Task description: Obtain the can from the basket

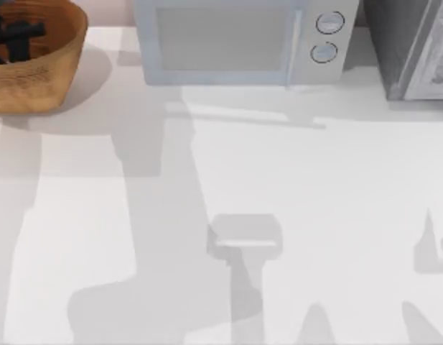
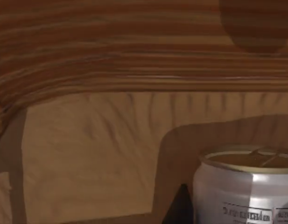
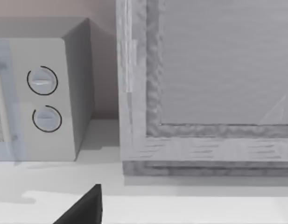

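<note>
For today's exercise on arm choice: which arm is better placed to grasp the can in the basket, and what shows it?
Left. The left gripper is inside the basket at the table's far left; its wrist view shows the can in its grip, upright.

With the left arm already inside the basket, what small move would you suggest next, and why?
Probably keep the left gripper closed on the can and lift it out. It already sits inside the basket, with the can upright and gripped in the left wrist view.
</note>
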Action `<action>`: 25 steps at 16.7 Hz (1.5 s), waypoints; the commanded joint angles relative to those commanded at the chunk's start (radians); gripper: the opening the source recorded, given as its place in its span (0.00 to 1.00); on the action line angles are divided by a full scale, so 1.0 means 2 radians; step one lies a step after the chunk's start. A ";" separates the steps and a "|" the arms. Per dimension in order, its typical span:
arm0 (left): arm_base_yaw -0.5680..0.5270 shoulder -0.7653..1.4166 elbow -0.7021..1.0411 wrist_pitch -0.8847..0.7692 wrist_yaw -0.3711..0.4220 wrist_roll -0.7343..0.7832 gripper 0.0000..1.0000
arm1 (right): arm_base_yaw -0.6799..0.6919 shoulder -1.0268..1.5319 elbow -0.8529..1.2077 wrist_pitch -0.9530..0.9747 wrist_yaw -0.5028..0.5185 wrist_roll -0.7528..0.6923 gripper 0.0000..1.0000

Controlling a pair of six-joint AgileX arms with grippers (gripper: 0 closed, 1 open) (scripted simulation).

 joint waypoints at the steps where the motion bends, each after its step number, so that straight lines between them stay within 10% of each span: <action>1: -0.002 -0.020 -0.022 0.008 -0.001 -0.001 0.00 | 0.000 0.000 0.000 0.000 0.000 0.000 1.00; 25: -0.057 -1.110 -1.077 0.489 -0.103 -0.037 0.00 | 0.000 0.000 0.000 0.000 0.000 0.000 1.00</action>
